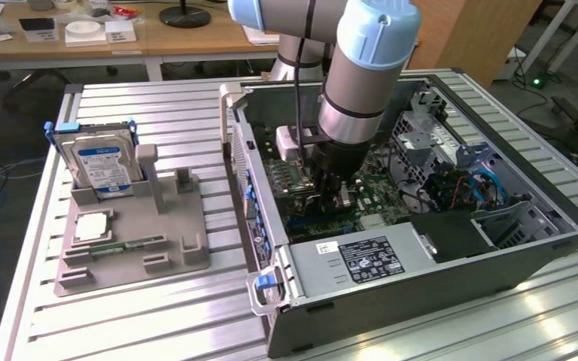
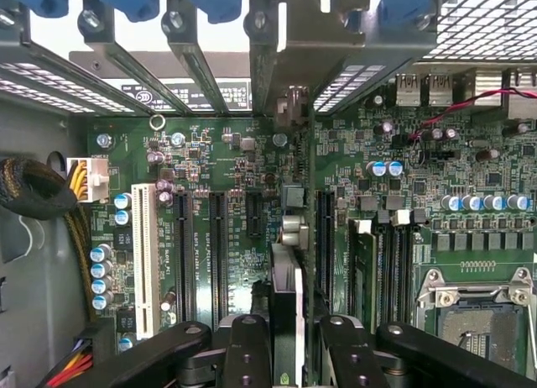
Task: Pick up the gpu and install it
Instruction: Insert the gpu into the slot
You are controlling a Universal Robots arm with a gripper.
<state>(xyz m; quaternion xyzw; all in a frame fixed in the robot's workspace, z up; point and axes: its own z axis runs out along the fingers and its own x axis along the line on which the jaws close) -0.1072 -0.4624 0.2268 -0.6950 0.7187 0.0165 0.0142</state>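
Gripping the gpu [image 2: 287, 321] edge-on, the hand [image 2: 285, 354] holds it over the motherboard [image 2: 210, 153] slots, seemingly for seating.

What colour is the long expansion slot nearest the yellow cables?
White, on the slot, clearest in the wrist view.

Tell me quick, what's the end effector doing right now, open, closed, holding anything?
End effector: closed on the gpu, holding it edge-on above the motherboard inside the computer case.
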